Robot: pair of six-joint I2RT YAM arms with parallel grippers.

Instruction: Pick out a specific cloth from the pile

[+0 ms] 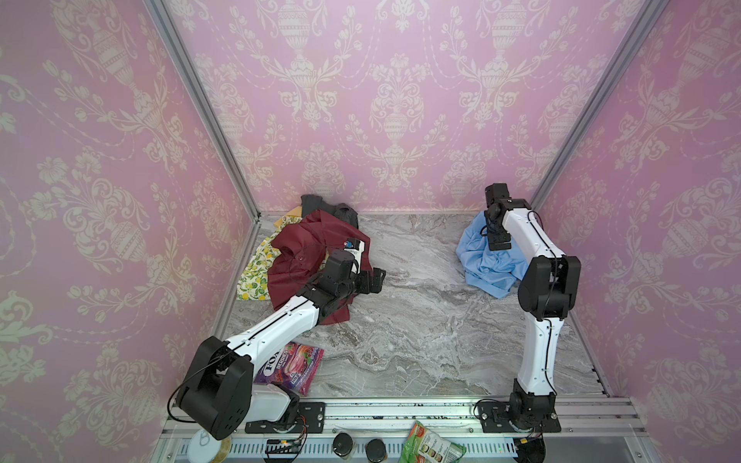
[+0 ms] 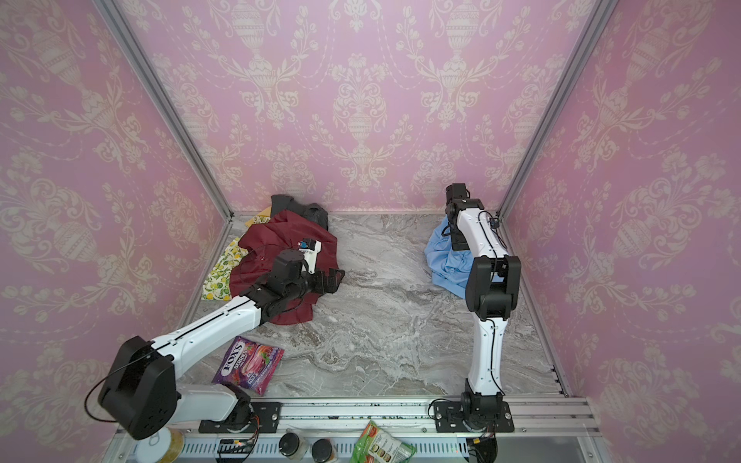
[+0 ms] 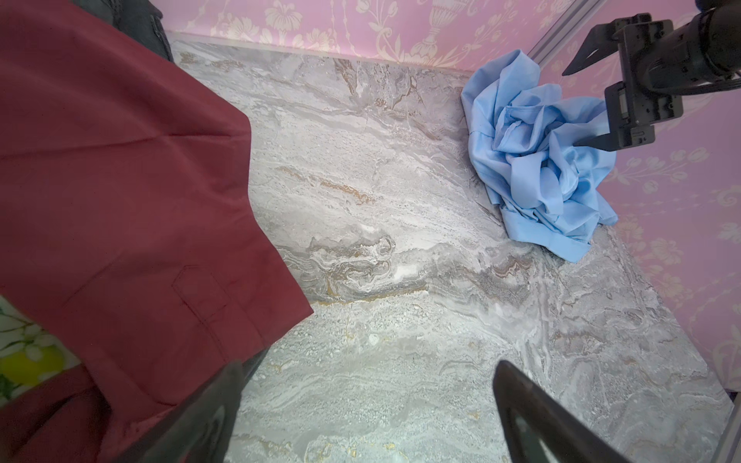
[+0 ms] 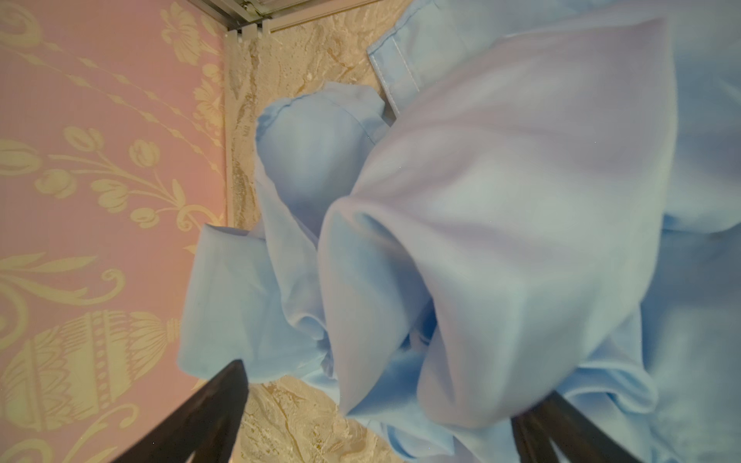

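The right gripper [image 3: 571, 108] hangs spread over the crumpled blue cloth [image 1: 487, 264], which lies right beneath it against the side wall. The left gripper [image 1: 377, 280], also spread and empty, sits at the edge of the pile [image 1: 308, 244], with bare marble table [image 1: 421, 320] between the two. Back by its arm, a purple bag [image 2: 248, 364] reads "FOX'S BERRIES".

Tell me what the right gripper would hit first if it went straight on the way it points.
The blue cloth. The right gripper, jaws open, points down into its bunched folds, with nothing between. How close it is to the fabric is hard to judge.
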